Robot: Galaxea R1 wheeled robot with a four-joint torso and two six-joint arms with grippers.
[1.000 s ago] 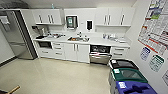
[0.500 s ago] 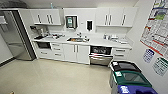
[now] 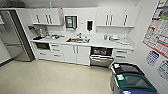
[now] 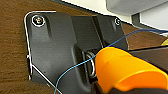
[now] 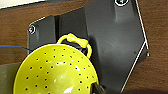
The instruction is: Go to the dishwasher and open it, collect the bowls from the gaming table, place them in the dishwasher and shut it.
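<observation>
White kitchen cabinets line the far wall, and the dishwasher (image 3: 101, 57) sits under the counter (image 3: 100, 43) right of the sink (image 3: 78, 40), its door hanging open. Near the left wrist sits an orange bowl (image 4: 125, 68), near the right a perforated yellow bowl (image 5: 56, 71); whether either gripper pinches one, I cannot tell.

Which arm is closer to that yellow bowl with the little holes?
Right, as far as I can tell. The yellow bowl looms close under the right wrist's camera; the left wrist's camera has an orange rounded thing close by instead.
</observation>
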